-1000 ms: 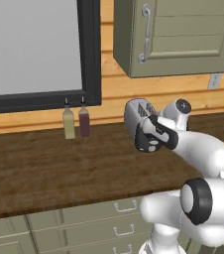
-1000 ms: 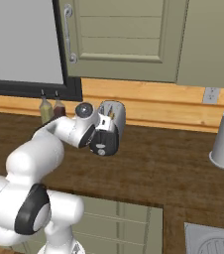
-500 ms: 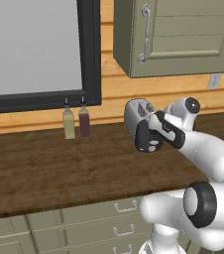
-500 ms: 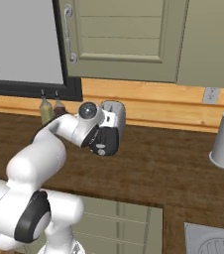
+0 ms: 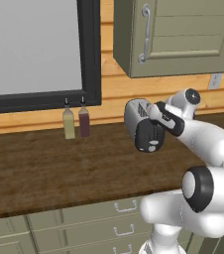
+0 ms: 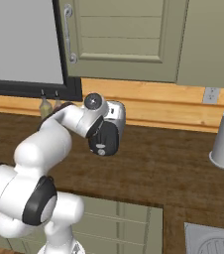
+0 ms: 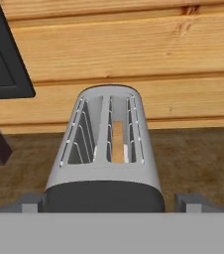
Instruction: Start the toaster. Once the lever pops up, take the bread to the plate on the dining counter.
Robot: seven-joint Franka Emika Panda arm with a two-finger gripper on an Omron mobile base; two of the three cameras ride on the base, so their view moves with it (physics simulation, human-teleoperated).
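The toaster (image 7: 104, 149) stands on the wooden desk (image 5: 44, 163) against the plank wall, its long axis running straight away from the tool (image 7: 109, 201), black end panel nearest. The bread (image 7: 117, 141) sits low in the right slot. The tool's tips are spread wide, flanking that near end, holding nothing; the lever likely lies just below.
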